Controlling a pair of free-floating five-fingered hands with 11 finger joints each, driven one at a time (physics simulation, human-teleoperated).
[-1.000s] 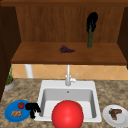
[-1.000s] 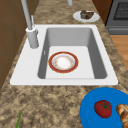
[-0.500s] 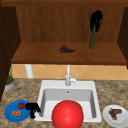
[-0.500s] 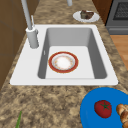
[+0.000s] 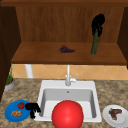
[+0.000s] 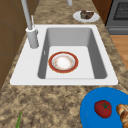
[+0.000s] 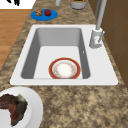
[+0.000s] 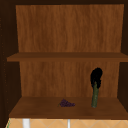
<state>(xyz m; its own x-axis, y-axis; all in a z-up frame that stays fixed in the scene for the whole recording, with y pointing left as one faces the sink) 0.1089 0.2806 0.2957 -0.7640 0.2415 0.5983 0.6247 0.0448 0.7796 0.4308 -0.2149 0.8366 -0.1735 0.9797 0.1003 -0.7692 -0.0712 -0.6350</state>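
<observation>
A speckled brown granite desk [image 6: 50, 102] surrounds a white sink [image 6: 22, 75] with a grey faucet [image 6: 31, 32]. Above hangs an open wooden wall cabinet [image 8: 67, 30] with two shelves. A tan tiled backsplash [image 5: 100, 72] runs beneath it. Wooden floor [image 7: 12, 30] lies beside the desk, and a dark oven [image 6: 120, 15] stands at the far end.

A long, dark green, stalk-like vegetable [image 5: 95, 42] is standing upright at the right of the frame, its lower end resting on the wooden shelf [image 5: 45, 56] and its top sitting inside the curled fingers of the right hand [image 5: 98, 23]. In the upper view it is leaning very slightly, right of centre.
</observation>
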